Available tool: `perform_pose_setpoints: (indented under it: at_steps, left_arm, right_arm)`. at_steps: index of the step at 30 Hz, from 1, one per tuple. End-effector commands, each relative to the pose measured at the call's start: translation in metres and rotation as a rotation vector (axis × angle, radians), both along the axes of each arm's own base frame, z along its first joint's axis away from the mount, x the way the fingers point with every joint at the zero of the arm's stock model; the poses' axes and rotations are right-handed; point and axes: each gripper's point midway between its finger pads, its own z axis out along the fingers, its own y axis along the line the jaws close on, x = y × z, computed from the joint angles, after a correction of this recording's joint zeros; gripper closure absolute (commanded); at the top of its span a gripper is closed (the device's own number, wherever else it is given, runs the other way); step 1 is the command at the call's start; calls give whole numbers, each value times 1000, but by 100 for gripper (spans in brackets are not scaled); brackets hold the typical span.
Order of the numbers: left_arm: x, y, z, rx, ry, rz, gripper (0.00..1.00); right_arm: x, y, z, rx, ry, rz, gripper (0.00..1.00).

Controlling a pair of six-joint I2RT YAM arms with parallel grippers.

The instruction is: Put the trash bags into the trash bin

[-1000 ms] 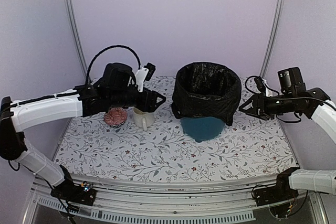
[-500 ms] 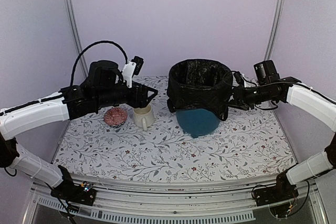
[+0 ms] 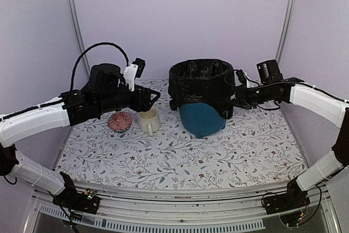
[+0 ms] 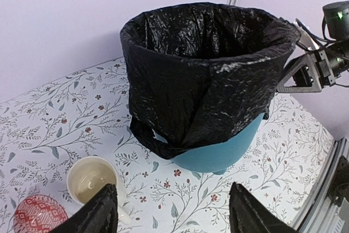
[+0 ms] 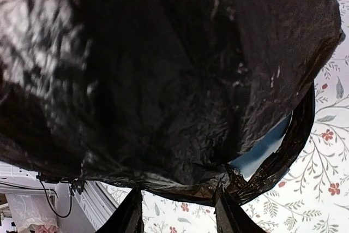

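Black bag (image 3: 202,88) lines the teal bin (image 3: 199,123) on the tabletop (image 3: 163,159), skirt draped outside. Left pincer (image 3: 156,95) hangs wide open, empty. Right pincer (image 3: 235,99) sits half-spread against the bag's side; can't tell if I'm pinching film. Next I'd tuck the rim snug.

Top ext cam: high, behind arm bases at near edge, faces far wall, takes in whole table (image 3: 174,162). L wrist cam: from left, mid-range, looks right & down at trash bin (image 4: 218,151) w/ trash bag (image 4: 202,80). R wrist cam: from right, faces left, v. close, trash bag fills frame. All 3 share trash bag + trash bin; top & L wrist also share mug (image 4: 90,181), red dish (image 4: 38,216).
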Motion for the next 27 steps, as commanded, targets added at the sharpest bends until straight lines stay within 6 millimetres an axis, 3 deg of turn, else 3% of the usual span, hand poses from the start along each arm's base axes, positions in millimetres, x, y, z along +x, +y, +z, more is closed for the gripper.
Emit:
perform_pose_setpoints:
  at_steps: [1, 10, 15, 21, 27]
  left_arm:
    - [-2, 12, 0, -3, -3, 29, 30]
    - [9, 17, -22, -34, 74, 49, 29]
    - [39, 23, -39, -111, 183, 105, 31]
    - [85, 0, -68, -139, 251, 128, 38]
    - [119, -26, -104, -228, 381, 139, 46]
  right_arm:
    - [-18, -9, -2, -16, -14, -7, 56]
    - [-41, -30, -21, -75, 32, -32, 54]
    - [-61, -46, -22, -60, 25, -35, 54]
    - [-78, -53, -20, -62, -2, -26, 54]
    - [-47, -74, -41, -56, 61, -187, 60]
